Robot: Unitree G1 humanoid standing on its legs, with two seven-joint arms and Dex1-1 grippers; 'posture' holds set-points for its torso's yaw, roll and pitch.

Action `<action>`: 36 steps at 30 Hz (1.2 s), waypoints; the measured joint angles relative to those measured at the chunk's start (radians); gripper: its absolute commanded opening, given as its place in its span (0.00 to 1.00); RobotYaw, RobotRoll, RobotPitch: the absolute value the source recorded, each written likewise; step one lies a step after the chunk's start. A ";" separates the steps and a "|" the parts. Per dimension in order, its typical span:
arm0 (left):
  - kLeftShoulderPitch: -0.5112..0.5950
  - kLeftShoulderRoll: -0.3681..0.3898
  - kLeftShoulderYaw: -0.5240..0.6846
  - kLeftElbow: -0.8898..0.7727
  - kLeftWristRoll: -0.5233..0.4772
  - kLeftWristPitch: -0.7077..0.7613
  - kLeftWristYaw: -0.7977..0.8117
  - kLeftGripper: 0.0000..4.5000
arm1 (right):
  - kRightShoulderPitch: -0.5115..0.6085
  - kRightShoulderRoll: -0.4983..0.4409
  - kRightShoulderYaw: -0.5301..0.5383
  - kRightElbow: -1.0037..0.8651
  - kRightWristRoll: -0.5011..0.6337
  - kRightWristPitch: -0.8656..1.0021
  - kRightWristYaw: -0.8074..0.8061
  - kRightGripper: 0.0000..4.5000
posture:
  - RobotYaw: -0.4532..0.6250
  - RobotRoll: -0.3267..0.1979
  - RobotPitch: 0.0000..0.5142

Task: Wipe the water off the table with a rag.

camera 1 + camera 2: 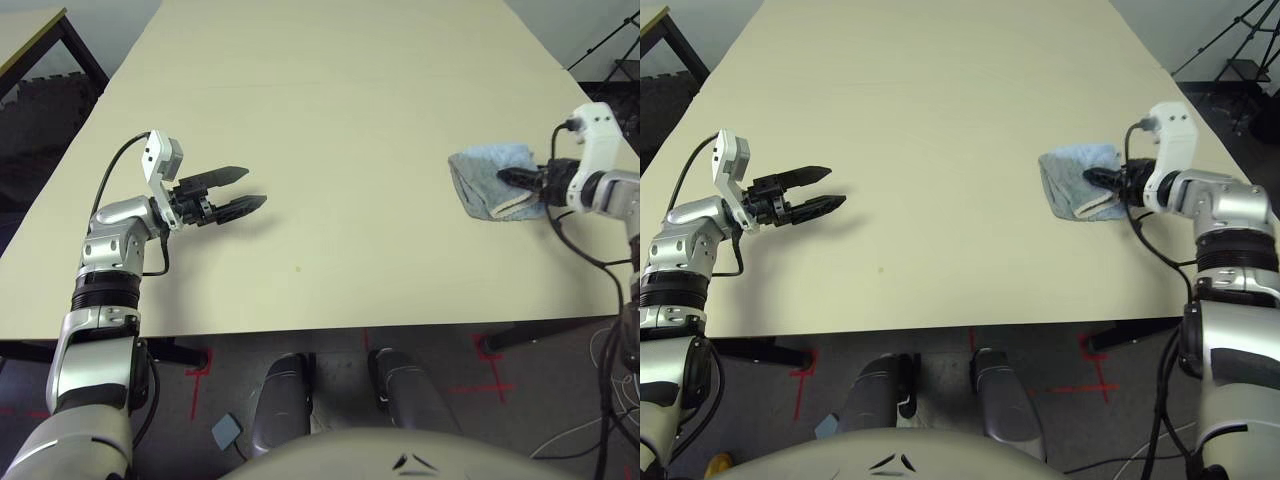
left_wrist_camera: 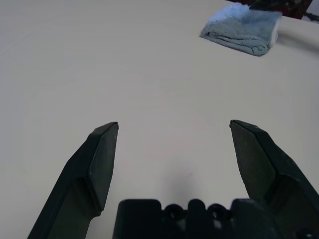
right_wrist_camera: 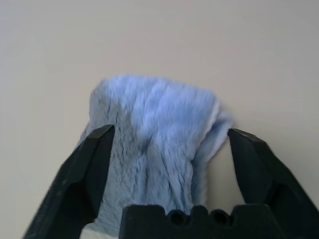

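The light blue rag [image 1: 485, 172] lies bunched near the right edge of the pale beige table [image 1: 330, 90]. My right gripper [image 3: 169, 132] is open, and its black fingers [image 3: 87, 164] straddle the rumpled cloth [image 3: 154, 109] without pinching it. From the head, that gripper [image 1: 1102, 178] reaches into the rag's right side. My left gripper [image 1: 255, 187] hovers open over bare tabletop on the left, with nothing between its fingers [image 2: 102, 159]; the rag [image 2: 244, 30] lies far ahead of it. A tiny amber drop of water [image 1: 297, 267] sits near the front middle of the table.
The table's front edge [image 1: 300, 330] runs just before my body. A smaller tan table [image 1: 30, 30] stands at the back left. A tripod [image 1: 1230, 40] and loose cables [image 1: 610, 360] lie off the right side, past the table edge.
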 measured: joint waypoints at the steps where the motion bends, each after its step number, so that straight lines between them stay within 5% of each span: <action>1: 0.002 0.000 0.002 -0.001 0.000 0.000 0.004 1.00 | 0.012 -0.001 -0.021 -0.016 0.010 -0.012 -0.001 0.99 | 0.27 0.62 0.25; 8: 0.012 -0.010 0.058 -0.003 -0.005 -0.020 0.094 1.00 | 0.061 0.027 -0.140 -0.042 0.040 -0.187 -0.049 0.99 | 0.28 0.62 0.25; 16: 0.011 -0.077 0.173 0.002 -0.003 -0.162 0.381 1.00 | 0.071 0.129 -0.227 0.075 0.040 -0.531 -0.176 0.99 | 0.30 0.62 0.27; 27: 0.114 -0.125 0.285 0.003 0.039 -0.308 0.768 1.00 | 0.076 0.169 -0.238 0.235 0.041 -0.709 -0.231 0.99 | 0.35 0.62 0.34; 36: 0.176 -0.175 0.293 -0.061 0.045 -0.336 0.906 1.00 | 0.065 0.187 -0.238 0.323 0.048 -0.771 -0.216 0.99 | 0.37 0.62 0.38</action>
